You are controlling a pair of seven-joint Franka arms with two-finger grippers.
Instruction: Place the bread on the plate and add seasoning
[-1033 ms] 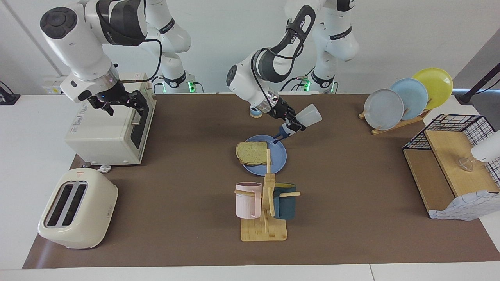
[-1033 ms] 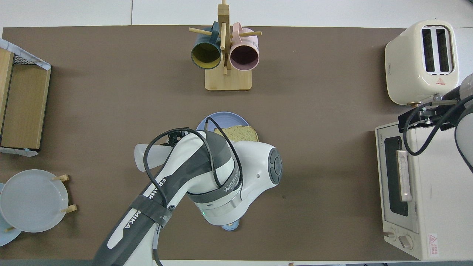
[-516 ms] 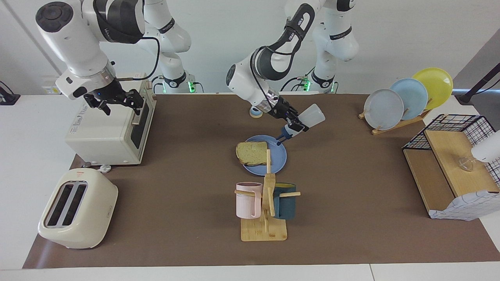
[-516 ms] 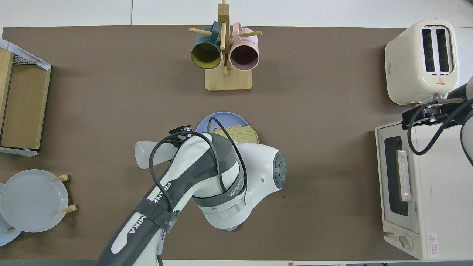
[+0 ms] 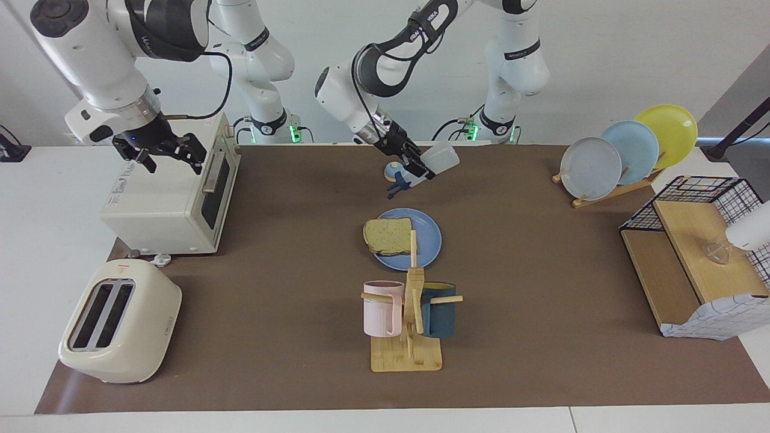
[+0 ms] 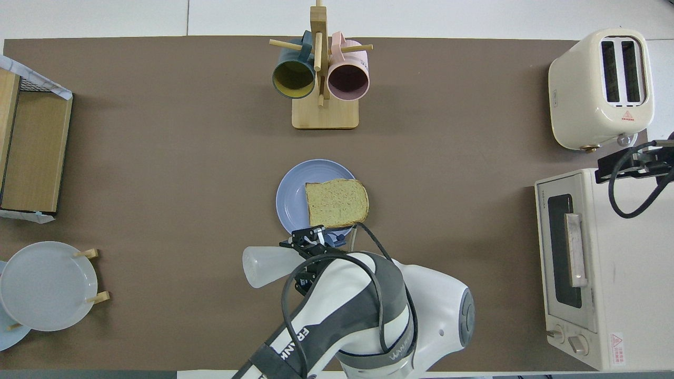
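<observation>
The bread (image 5: 387, 236) (image 6: 336, 202) lies flat on the blue plate (image 5: 429, 240) (image 6: 290, 197) at mid-table, overhanging the rim on the side toward the right arm's end. My left gripper (image 5: 420, 168) (image 6: 311, 248) is shut on the seasoning (image 5: 440, 157) (image 6: 265, 266), a whitish bottle held tilted with its dark blue cap (image 5: 399, 187) pointing down. It hangs over the mat just off the plate's rim that is nearest the robots. My right gripper (image 5: 160, 151) (image 6: 630, 161) is open and empty above the toaster oven (image 5: 167, 197).
A small blue-topped bell (image 5: 392, 171) stands under my left arm near the robots. The mug rack (image 5: 408, 316) with two mugs is farther out than the plate. A toaster (image 5: 120, 320) sits by the oven. A plate rack (image 5: 625, 153) and a wire shelf (image 5: 692, 258) occupy the left arm's end.
My left arm has drawn back from over the plate toward the robots, carrying the bottle still tilted. My right gripper has drifted over the oven toward the table's end.
</observation>
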